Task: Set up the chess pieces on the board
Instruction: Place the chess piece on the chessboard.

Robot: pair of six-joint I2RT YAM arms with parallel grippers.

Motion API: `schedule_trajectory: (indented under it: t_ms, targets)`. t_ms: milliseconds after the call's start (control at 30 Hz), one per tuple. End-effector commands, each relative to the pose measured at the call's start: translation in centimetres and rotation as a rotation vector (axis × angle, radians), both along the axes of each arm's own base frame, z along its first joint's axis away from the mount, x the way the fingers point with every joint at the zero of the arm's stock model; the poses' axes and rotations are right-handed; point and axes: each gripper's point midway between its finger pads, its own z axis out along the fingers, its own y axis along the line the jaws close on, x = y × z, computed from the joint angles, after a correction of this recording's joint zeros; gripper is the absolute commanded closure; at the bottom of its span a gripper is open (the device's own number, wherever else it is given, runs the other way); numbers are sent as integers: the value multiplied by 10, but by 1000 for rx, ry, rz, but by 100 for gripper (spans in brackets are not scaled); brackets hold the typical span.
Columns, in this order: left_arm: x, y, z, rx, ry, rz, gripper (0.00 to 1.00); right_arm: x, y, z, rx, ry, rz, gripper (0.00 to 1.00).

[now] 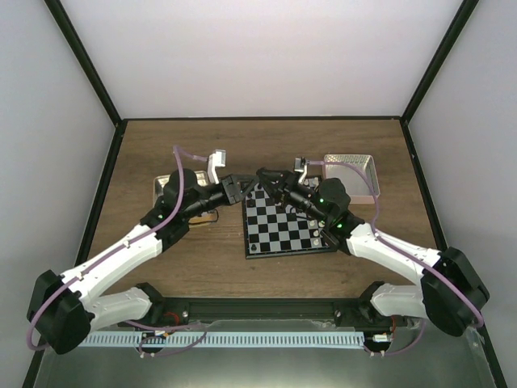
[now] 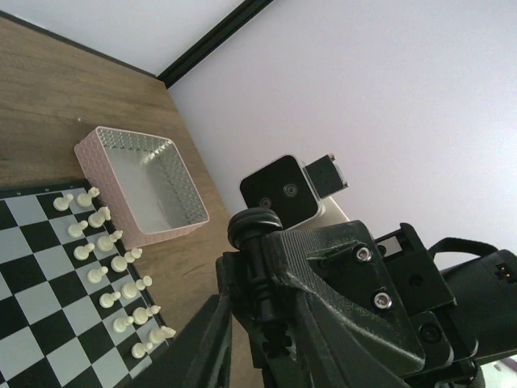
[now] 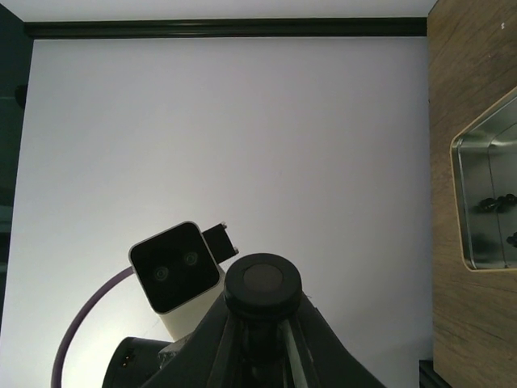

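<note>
Above the far edge of the board (image 1: 279,234) my two grippers meet tip to tip. My right gripper (image 1: 268,181) is shut on a black chess piece (image 3: 262,280), whose round base faces the right wrist camera. In the left wrist view the same piece (image 2: 260,257) hangs base up, head down between the fingers (image 2: 198,347) of my left gripper (image 1: 241,192). The left jaws stand either side of the piece, with a sliver of table showing between one finger and it. White chess pieces (image 2: 105,267) stand in two rows along one side of the board (image 2: 36,303).
A pink basket (image 1: 349,174) sits beyond the board's right corner. A metal tin (image 3: 483,202) holding a few black pieces lies on the wood; in the top view it is half hidden under my left arm (image 1: 161,191). White walls enclose the table.
</note>
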Motion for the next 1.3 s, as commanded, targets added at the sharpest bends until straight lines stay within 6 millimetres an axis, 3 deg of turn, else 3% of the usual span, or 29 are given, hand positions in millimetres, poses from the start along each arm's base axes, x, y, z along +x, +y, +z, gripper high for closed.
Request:
schedule_trajectory:
  t_ms: [0,133,267,367,433,567,633,767,933,1033,1267]
  targets:
    - [0,-4,12,-12,-31,-16,78,-3,6,26,36,-65,36,93]
    - [1,-3,11,7,-34,-9,88,-3,7,24,18,-77,34,93]
    - [3,0,-2,58,0,11,95,2,5,20,-35,-93,-1,92]
    - [3,3,-14,112,30,18,96,7,2,11,-105,-104,-43,84]
    - [3,6,-26,170,65,29,96,12,-2,0,-166,-99,-77,70]
    - [-2,16,-58,326,154,29,96,16,-11,-28,-325,-87,-118,30]
    - [-8,22,-76,407,208,19,96,13,-18,-45,-416,-99,-127,23]
    - [-16,37,-110,612,290,-6,95,7,-51,-84,-578,-79,-217,21]
    - [-36,56,-163,888,450,-122,95,3,-96,-114,-756,-26,-347,21]
    - [-37,64,-185,1008,491,-165,96,2,-115,-119,-806,-22,-410,21]
    - [-19,42,-207,1056,541,-253,95,3,-134,-116,-853,-49,-483,20]
